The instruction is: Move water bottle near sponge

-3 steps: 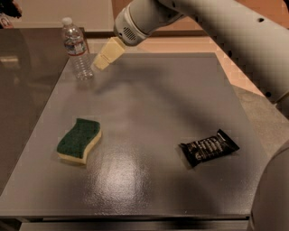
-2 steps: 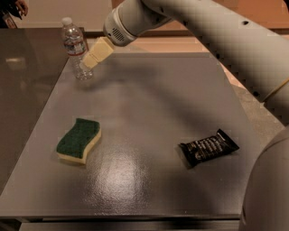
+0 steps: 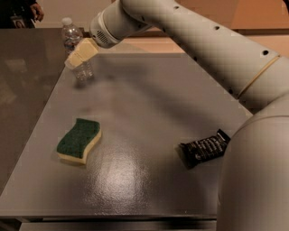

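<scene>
The clear ribbed water bottle (image 3: 76, 49) with a white cap stands upright at the far left corner of the grey table (image 3: 149, 103). My gripper (image 3: 77, 56), with pale yellow fingers (image 3: 83, 50), reaches in from the right and lies across the bottle's middle, covering its label. The sponge (image 3: 79, 140), dark green on top over pale yellow foam, lies flat at the near left of the table, well in front of the bottle.
A black shiny snack packet (image 3: 204, 148) lies at the near right of the table. My white arm (image 3: 203, 40) crosses the back right of the view. A person's dark clothing (image 3: 20, 11) shows at the far top left.
My gripper has moved left, from beside the bottle to across its middle. The bottle, sponge and packet have stayed in place.
</scene>
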`<action>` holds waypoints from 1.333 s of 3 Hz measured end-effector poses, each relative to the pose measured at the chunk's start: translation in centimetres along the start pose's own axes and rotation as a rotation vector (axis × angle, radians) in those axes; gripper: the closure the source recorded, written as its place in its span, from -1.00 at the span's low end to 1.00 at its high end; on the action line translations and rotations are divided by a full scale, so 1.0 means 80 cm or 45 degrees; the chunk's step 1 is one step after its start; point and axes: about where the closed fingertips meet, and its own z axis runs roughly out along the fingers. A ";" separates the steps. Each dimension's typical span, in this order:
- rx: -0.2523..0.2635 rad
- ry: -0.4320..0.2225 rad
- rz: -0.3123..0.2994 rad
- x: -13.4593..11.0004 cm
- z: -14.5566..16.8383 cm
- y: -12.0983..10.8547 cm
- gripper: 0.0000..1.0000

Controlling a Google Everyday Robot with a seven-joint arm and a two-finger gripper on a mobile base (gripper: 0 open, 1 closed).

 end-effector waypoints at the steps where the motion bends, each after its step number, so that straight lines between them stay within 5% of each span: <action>1: 0.011 -0.018 0.047 -0.007 0.026 -0.010 -1.00; 2: 0.014 -0.033 0.091 -0.013 0.043 -0.020 -1.00; 4: 0.023 -0.047 0.155 -0.020 0.056 -0.035 -0.16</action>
